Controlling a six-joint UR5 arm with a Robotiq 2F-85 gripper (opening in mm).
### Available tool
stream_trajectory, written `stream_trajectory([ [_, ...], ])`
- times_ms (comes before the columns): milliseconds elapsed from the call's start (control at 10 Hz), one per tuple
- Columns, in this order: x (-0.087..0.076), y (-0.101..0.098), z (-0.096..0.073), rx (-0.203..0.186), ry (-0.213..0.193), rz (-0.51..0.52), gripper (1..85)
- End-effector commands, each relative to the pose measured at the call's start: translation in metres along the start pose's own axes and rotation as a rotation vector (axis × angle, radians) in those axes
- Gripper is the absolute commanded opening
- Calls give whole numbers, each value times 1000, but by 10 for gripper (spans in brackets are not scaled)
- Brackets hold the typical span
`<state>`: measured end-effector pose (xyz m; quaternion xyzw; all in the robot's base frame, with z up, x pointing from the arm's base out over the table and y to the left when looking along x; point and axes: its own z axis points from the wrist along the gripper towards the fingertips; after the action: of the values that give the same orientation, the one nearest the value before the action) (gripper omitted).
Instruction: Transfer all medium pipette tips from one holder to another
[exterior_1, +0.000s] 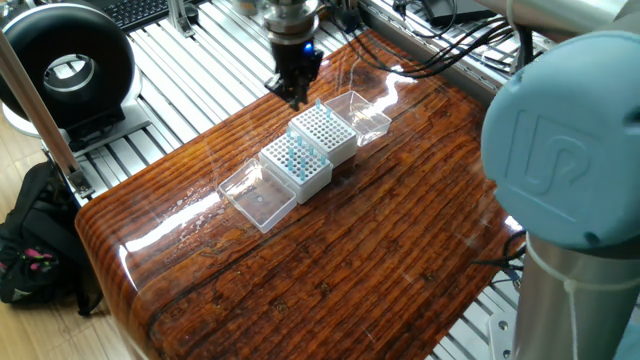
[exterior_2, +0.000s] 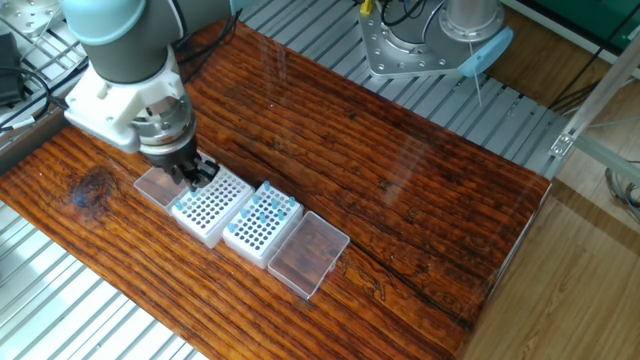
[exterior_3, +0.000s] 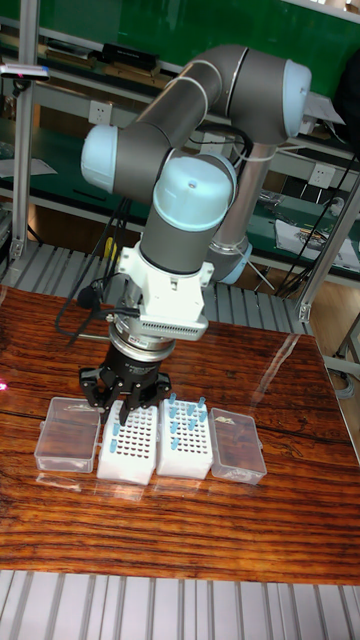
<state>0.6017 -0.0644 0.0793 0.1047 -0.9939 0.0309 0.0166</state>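
Wood: your counter (exterior_2: 420, 190) is glossy, dark-grained reddish timber with a rounded edge.
Holders: two white square blocks with grid holes sit touching, the near-empty holder (exterior_2: 210, 205) beside the fuller holder (exterior_2: 262, 222).
Lids: a clear plastic lid (exterior_2: 308, 253) lies at 4 o'clock of the fuller block; another clear lid (exterior_3: 68, 432) flanks the other end.
Tips: medium pipette tips (exterior_2: 268, 208), slender translucent light-blue cones, stand upright mostly in the fuller holder.
Fingers: your gripper (exterior_2: 196, 176) hangs above the near-empty holder's 10 o'clock corner; its dark fingers are partly apart.

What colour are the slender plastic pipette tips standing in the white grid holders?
Translucent light blue pipette tips, clearest in the tall fixed view.
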Motion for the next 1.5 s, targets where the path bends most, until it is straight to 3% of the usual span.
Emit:
stream_trajectory([
  [0,2,6,3,-20,-17,6,307],
  [1400,-13,8,12,-25,-61,13,237],
])
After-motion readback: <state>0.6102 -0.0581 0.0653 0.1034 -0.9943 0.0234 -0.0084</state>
